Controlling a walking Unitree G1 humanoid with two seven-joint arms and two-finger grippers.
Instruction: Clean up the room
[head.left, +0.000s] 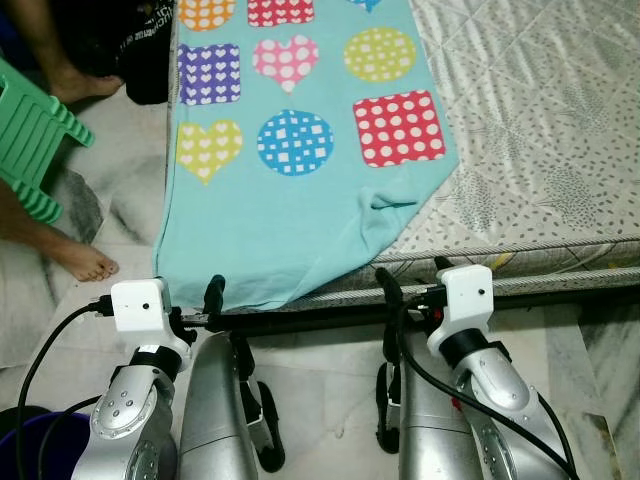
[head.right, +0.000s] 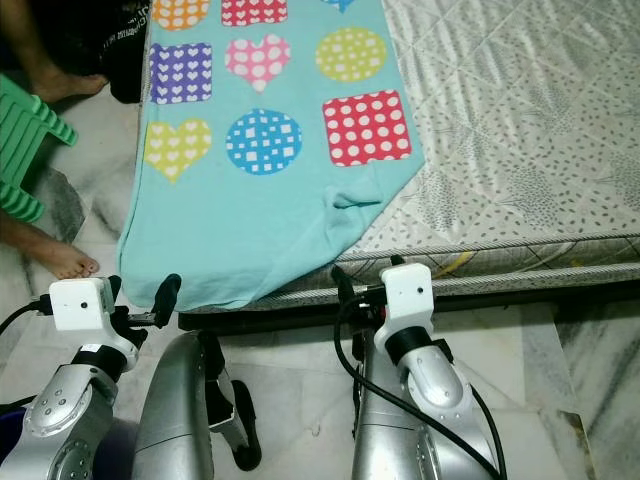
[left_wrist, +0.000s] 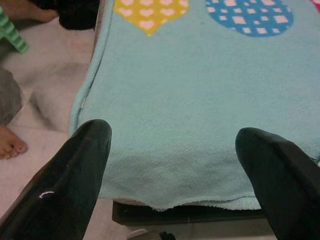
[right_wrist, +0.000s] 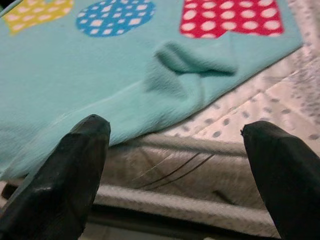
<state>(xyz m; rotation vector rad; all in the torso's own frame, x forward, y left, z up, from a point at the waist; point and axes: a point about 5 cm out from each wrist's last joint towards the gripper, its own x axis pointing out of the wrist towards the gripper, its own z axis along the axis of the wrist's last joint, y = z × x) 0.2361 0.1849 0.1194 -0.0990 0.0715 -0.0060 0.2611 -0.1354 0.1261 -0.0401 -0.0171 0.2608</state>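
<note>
Marble floor (head.left: 320, 385), turquoise blanket (head.left: 290, 230) over mattress (head.left: 540, 150)

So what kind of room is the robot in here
Most likely a bedroom: a quilted mattress lies low on a marble floor, with a turquoise fleece blanket spread across it. A green plastic stool stands beside it.
</note>
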